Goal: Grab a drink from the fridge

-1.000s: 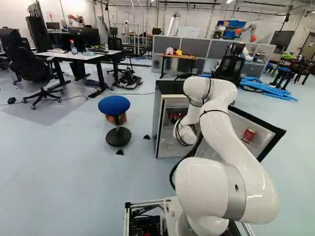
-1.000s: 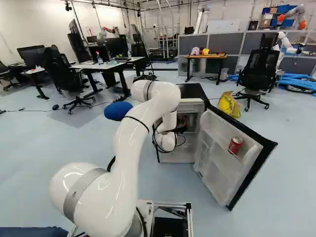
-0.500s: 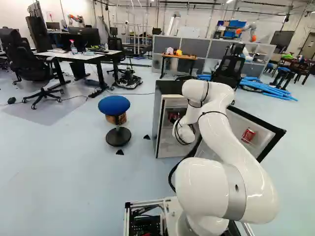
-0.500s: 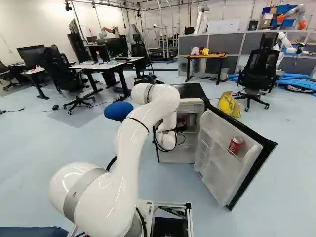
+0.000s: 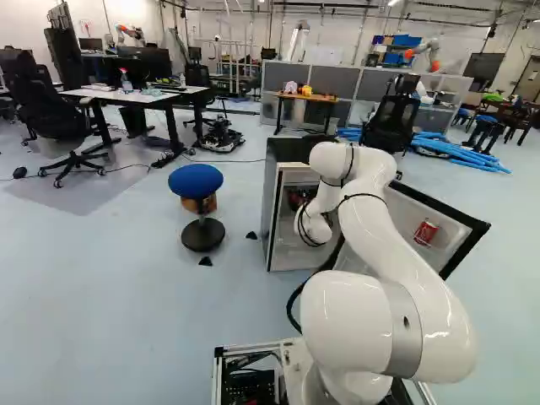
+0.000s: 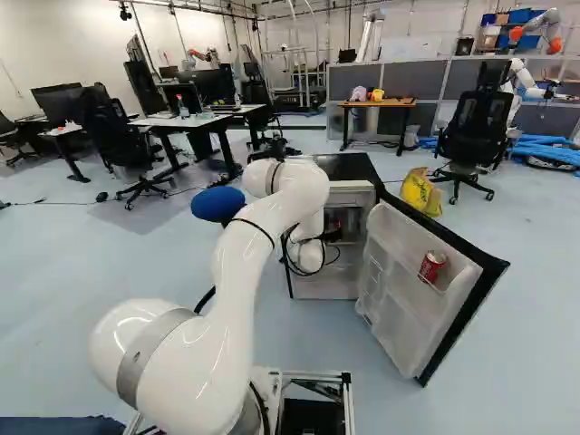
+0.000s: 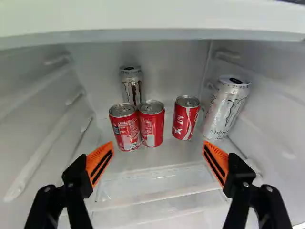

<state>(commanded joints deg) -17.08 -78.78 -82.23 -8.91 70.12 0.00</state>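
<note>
The fridge (image 6: 349, 167) stands with its door (image 6: 399, 290) swung wide; a red can (image 6: 432, 266) is on the door shelf. My arm's wrist (image 6: 306, 257) is at the fridge opening and hides most of the gripper. In the wrist view the gripper (image 7: 158, 160) is open, nothing between its pads. Ahead of it, inside, two red cans (image 7: 125, 129) (image 7: 151, 125) stand side by side, with a silver can (image 7: 132, 88) behind them. Another red can (image 7: 185, 119) stands apart, beside a larger silver can (image 7: 226, 109) near the side wall.
A fridge edge (image 7: 157, 36) spans above the cans, with ribbed walls (image 7: 33, 119) on both sides. A blue stool (image 5: 196, 180) stands beside the fridge. A yellow bag (image 6: 420, 192) and an office chair (image 6: 476, 127) are behind the door. Another robot (image 6: 539, 29) is far back.
My arm has shifted slightly toward the left in the left base view, its upper bend sinking a little. The base, fridge and door have stayed still.
</note>
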